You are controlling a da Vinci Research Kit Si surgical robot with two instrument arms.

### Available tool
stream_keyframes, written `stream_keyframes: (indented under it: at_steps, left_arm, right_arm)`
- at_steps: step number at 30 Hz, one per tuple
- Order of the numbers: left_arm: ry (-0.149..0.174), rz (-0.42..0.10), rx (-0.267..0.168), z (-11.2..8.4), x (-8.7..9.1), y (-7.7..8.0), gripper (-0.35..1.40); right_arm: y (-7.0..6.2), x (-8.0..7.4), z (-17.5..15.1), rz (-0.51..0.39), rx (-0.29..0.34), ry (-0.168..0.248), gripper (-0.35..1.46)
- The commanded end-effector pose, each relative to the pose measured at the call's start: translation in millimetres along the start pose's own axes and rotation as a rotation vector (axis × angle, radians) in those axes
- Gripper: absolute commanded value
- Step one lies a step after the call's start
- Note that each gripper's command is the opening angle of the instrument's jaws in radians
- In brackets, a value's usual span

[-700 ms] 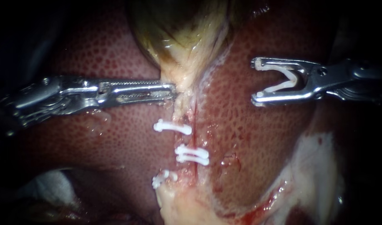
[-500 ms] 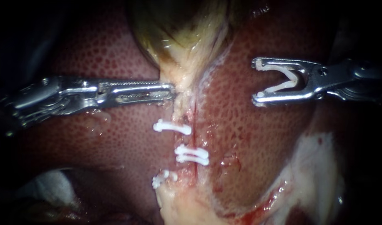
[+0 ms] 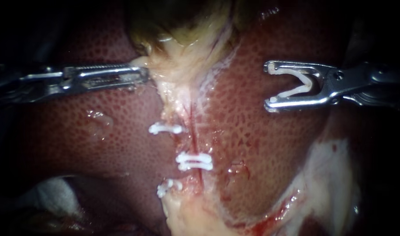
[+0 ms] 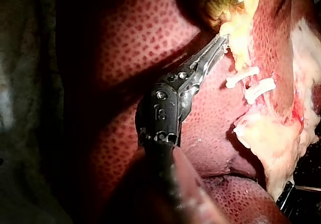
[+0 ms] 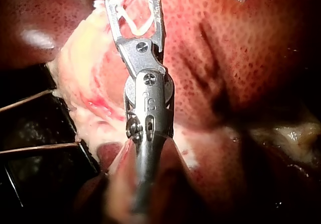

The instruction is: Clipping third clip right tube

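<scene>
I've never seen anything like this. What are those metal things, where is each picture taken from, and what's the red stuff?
The red stuff is a pig's liver, with its greenish gallbladder, on a bench. The wide picture comes from a camera close to the tissue. The other two come from cameras on each arm, looking along its own instrument. The left instrument grips pale tissue at the gallbladder's narrow end. The right instrument holds an open white clip, clear of the tissue. Three more clips sit shut on the strand below.
</scene>
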Motion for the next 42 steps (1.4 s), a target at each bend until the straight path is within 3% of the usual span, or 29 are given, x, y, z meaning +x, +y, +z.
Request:
stream_keyframes:
  at_steps: [1,8,14,18,26,36,42]
  left_arm:
    - [0.005,-0.005,-0.001,-0.4,0.2,0.0,-0.35]
    - [0.019,-0.002,0.006,-2.1,1.3,0.1,-0.35]
    - [0.019,-0.003,0.007,-2.3,1.4,0.2,-0.35]
    - [0.019,-0.003,0.008,-2.3,1.4,0.2,-0.35]
    - [0.02,-0.003,0.009,-2.4,1.5,0.5,-0.35]
    - [0.021,-0.004,0.013,-2.4,1.6,1.1,-0.35]
    - [0.021,0.001,0.016,-2.5,1.6,1.6,-0.35]
  right_arm:
    - [0.0,0.0,0.0,0.0,0.0,0.0,0.49]
    - [0.0,0.0,0.0,0.0,0.0,0.0,0.49]
    - [-0.1,-0.2,0.3,-0.001,-0.002,0.0,0.49]
    - [-0.3,-1.2,1.3,-0.002,-0.007,-0.001,0.49]
    - [-0.6,-6.0,5.8,0.036,0.0,-0.009,0.49]
    - [-0.5,-13.2,13.3,0.094,0.026,-0.066,0.49]
    - [0.4,-15.5,16.7,0.116,0.023,-0.096,0.49]
